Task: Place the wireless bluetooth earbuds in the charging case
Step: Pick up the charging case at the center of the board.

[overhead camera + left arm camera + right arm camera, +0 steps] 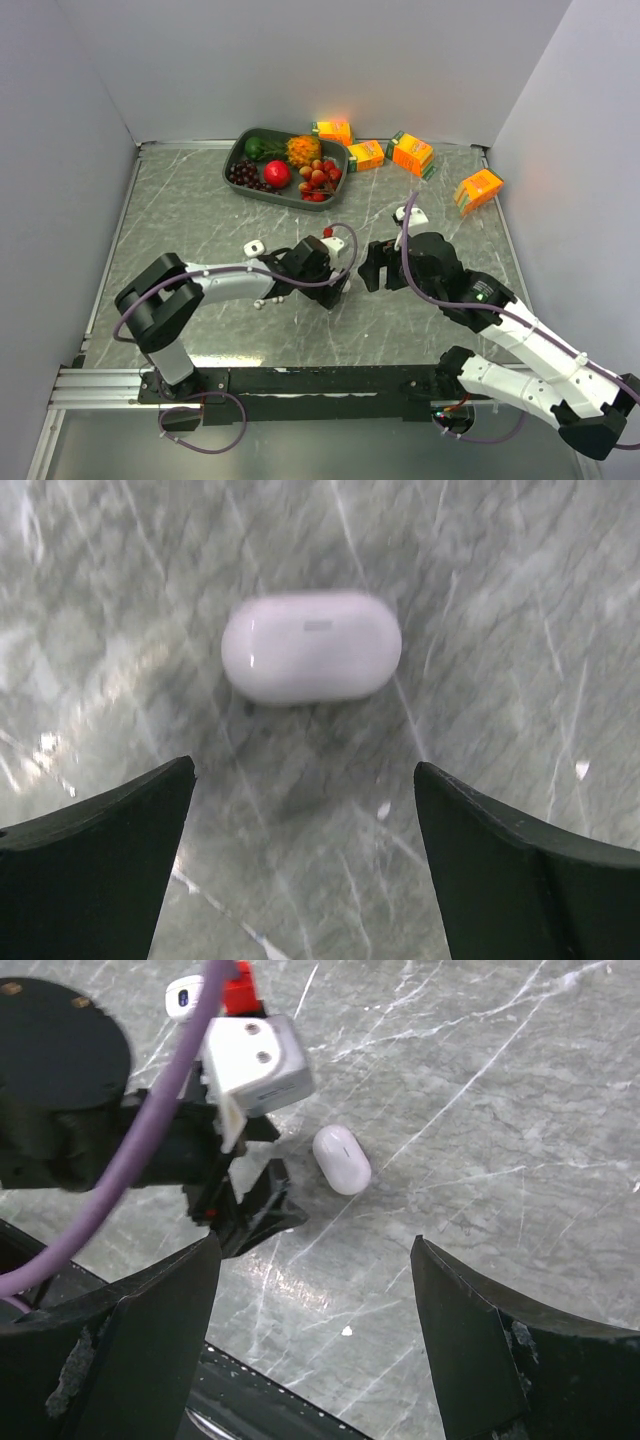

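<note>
White glossy pill-shaped charging case [311,647] on veined marble tabletop [520,600]

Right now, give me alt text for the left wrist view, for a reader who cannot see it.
A white pill-shaped charging case lies shut on the grey marbled table, in the upper middle of the view. Below it the left tool is open, its two black fingers spread apart, clear of the case.

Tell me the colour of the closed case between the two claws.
White; the case shows best in the left wrist view.
</note>
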